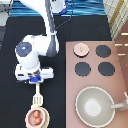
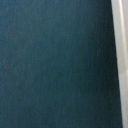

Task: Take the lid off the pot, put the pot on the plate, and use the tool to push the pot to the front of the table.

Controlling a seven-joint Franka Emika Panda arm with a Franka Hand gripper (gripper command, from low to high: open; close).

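The pale-pink pot (image 1: 36, 117), reddish inside, sits on the cream plate (image 1: 27, 122) near the exterior view's bottom left. The cream tool (image 1: 37, 96) lies just above it, its slotted head against the plate's upper rim and its handle running up under my gripper (image 1: 34, 78), which is shut on the handle. The pink lid (image 1: 80, 48) rests on the stove panel's upper left corner, well away from the pot. In the wrist view there is only dark table (image 2: 55, 65) and a pale strip (image 2: 120, 55) at one edge.
A large grey sink basin with a tap occupies the stove panel (image 1: 93, 58) at the exterior view's bottom right. Three black burners (image 1: 103, 51) show on the panel. The black table (image 1: 15, 45) runs on to the view's bottom edge.
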